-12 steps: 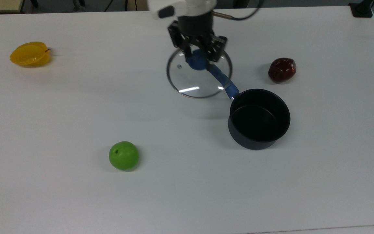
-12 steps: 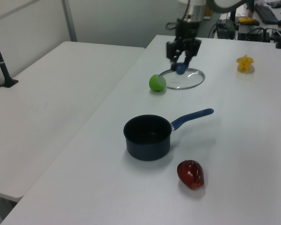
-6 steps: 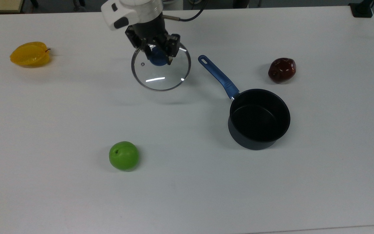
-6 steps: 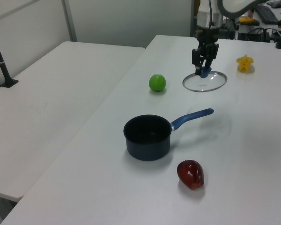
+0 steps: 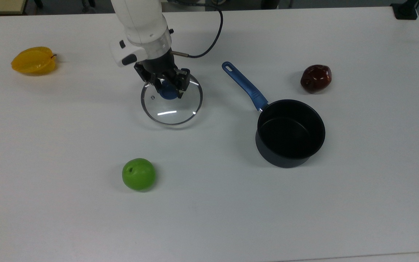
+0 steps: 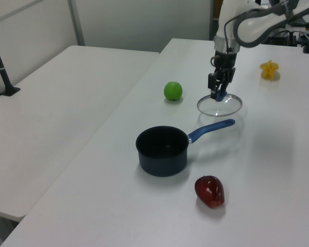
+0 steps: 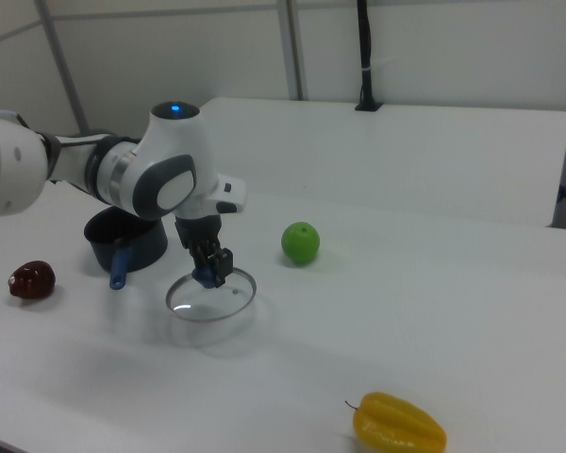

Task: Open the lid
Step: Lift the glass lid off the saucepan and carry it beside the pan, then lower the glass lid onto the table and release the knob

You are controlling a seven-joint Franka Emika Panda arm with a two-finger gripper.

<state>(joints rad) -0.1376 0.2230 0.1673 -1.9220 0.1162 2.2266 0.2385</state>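
Note:
The round glass lid (image 5: 172, 105) (image 6: 220, 105) (image 7: 210, 294) with a metal rim sits just above or on the white table, left of the saucepan in the top view. My gripper (image 5: 168, 89) (image 6: 219, 92) (image 7: 208, 269) is shut on its blue knob (image 5: 169, 91). The dark saucepan (image 5: 290, 133) (image 6: 162, 150) (image 7: 125, 241) stands uncovered, its blue handle (image 5: 244, 86) pointing toward the lid. Whether the lid touches the table I cannot tell.
A green apple (image 5: 138, 174) (image 6: 173, 91) (image 7: 300, 243) lies nearer the top view's bottom. A yellow starfruit (image 5: 34, 60) (image 6: 269, 69) (image 7: 399, 426) sits at the top view's far left. A dark red fruit (image 5: 315, 78) (image 6: 209, 190) (image 7: 31, 279) rests beyond the pan.
My gripper carried the lid from above the pan handle toward the top view's left, then lower, closer to the table. The pan and fruits stayed put.

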